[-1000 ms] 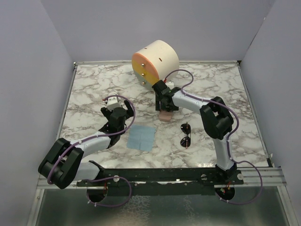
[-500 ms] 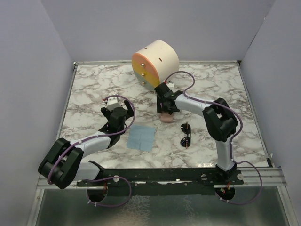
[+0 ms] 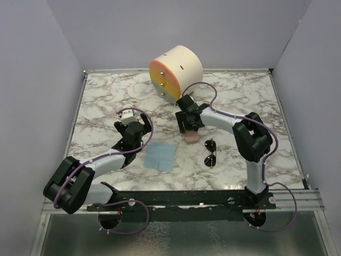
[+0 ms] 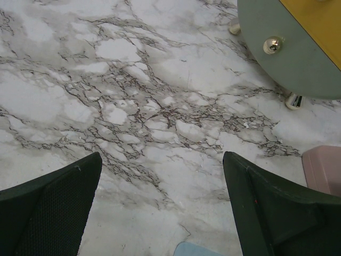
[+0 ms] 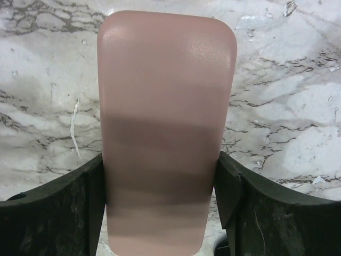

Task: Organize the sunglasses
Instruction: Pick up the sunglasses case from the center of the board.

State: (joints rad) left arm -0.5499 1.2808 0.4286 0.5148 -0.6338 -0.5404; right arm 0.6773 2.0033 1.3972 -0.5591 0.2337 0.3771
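- The left tool (image 4: pixel 161 157) stands wide open over bare marble worktop (image 3: pixel 101 101), with nothing between its fingers.
- The right tool (image 5: pixel 160 156) grips the pink case (image 5: pixel 166 80), one finger pressed to each long side.
- The sunglasses (image 3: pixel 210 153) lie folded on the worktop, just near and right of the case, apart from both tools.
- A blue cloth (image 3: pixel 161 155) lies flat to their left.

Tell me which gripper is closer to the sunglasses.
Right. The right gripper is around the pink case, just up and left of the sunglasses in the top view. The left gripper hangs open over the table beyond the blue cloth, farther left.
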